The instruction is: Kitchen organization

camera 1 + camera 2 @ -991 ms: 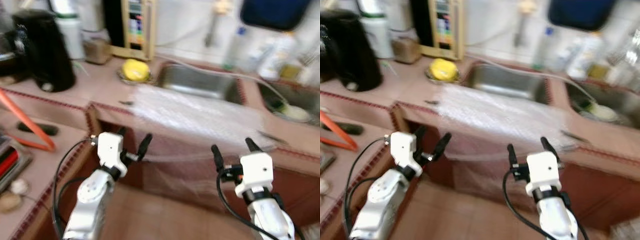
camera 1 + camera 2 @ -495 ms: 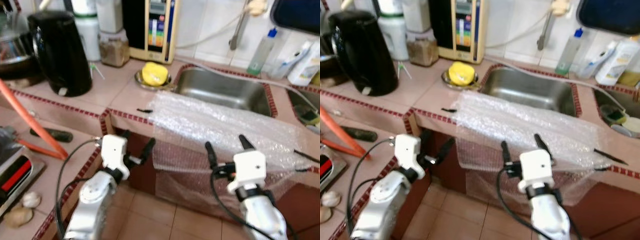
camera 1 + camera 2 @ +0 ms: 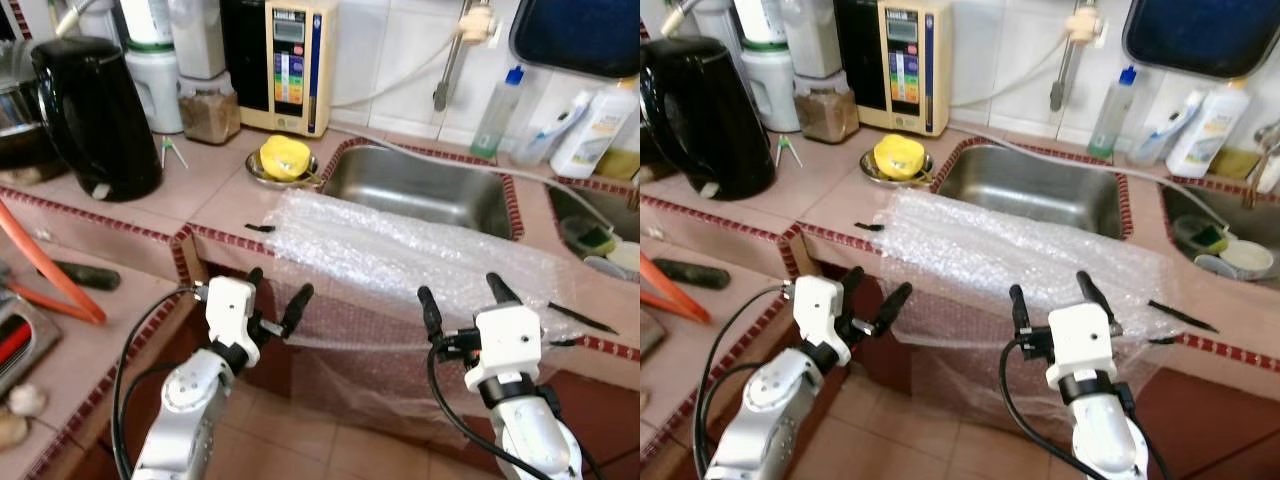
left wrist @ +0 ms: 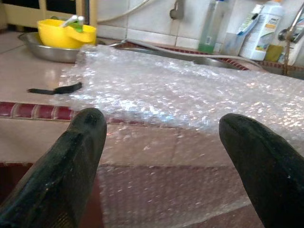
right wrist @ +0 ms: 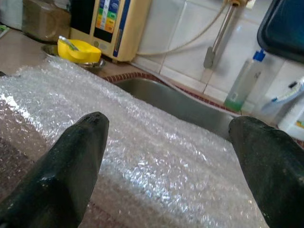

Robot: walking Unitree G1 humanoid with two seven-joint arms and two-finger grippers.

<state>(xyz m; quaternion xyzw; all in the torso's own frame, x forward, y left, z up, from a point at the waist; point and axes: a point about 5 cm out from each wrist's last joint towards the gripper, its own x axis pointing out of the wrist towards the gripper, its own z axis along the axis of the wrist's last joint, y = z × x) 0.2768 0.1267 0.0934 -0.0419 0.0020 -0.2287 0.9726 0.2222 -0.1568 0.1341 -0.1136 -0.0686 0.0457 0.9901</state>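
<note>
Pink tiled counter with dark red edging carries a sheet of bubble wrap, which is draped over the front edge beside the steel sink and hangs toward the floor. Just before that hanging part, the left gripper and the right gripper are held with fingers spread wide and nothing grasped. Further back, 1 yellow cup sits in a metal dish, and a black kettle stands at the left.
</note>
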